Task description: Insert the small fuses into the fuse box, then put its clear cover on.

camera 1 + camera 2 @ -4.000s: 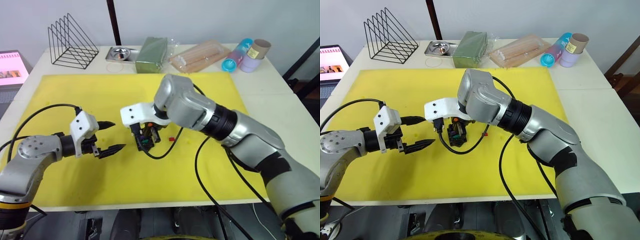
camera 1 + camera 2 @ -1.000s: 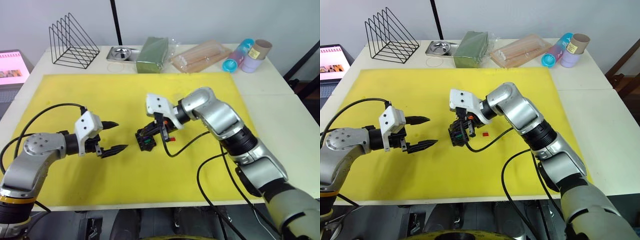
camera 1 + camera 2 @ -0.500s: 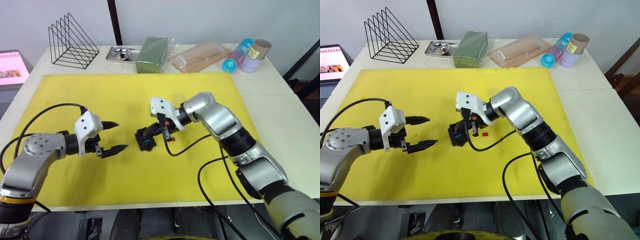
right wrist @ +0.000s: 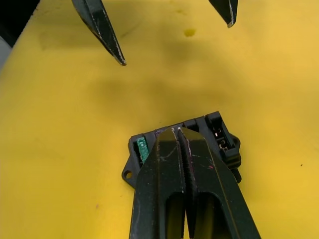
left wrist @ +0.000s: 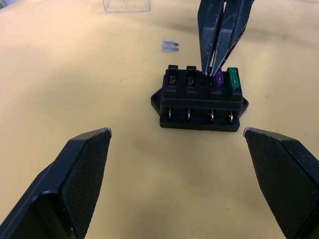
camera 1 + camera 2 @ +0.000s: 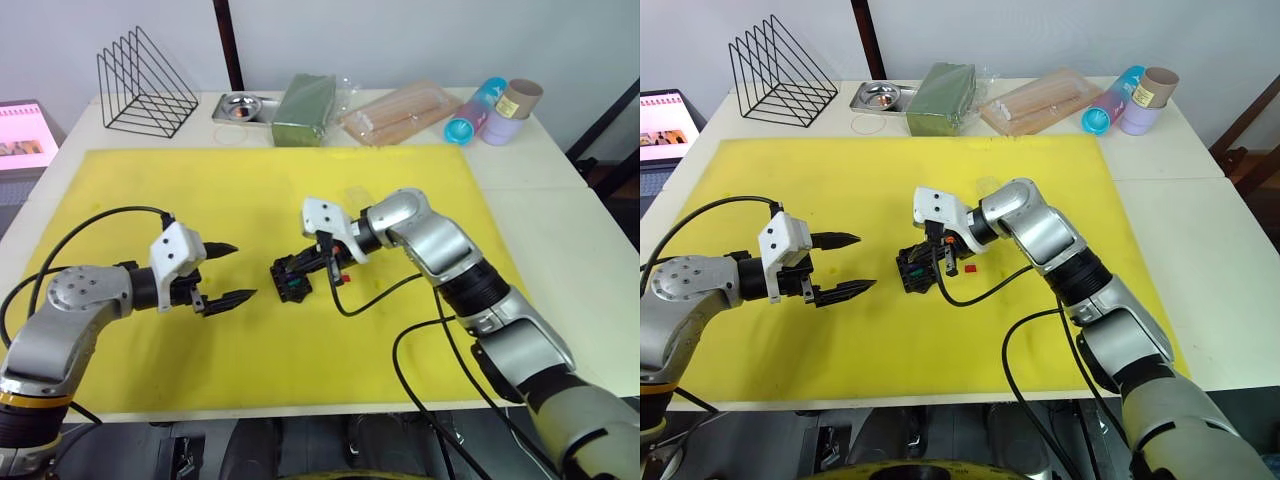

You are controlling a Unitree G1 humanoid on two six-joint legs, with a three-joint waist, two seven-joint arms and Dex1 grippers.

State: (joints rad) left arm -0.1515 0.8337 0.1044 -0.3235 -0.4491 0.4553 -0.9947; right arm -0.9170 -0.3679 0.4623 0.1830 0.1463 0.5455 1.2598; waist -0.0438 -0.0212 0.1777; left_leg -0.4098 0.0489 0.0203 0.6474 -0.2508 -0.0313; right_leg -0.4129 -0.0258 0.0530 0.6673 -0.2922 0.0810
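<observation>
The black fuse box (image 6: 291, 280) lies mid-mat on the yellow mat (image 6: 200, 190). A green fuse (image 5: 233, 78) and a purple fuse (image 5: 218, 78) sit in its end slots; two slots beside them are bare. My right gripper (image 5: 212, 73) is shut, its tips touching the purple fuse from above. A red fuse (image 6: 345, 278) lies on the mat just right of the box. Beyond the box lie a greyish fuse (image 5: 170, 46) and the clear cover (image 5: 126, 5). My left gripper (image 6: 243, 270) hangs open, a short way left of the box and facing it.
Along the table's back edge stand a wire rack (image 6: 145, 85), a metal tray (image 6: 240, 105), a green packet (image 6: 303, 108), a clear bag of sticks (image 6: 400, 112) and some cups (image 6: 490, 105). A lit screen (image 6: 22, 135) sits at the far left.
Over four seconds my right arm swung out to the right and lowered, with its fingers staying at the fuse box. The left gripper has hardly moved.
</observation>
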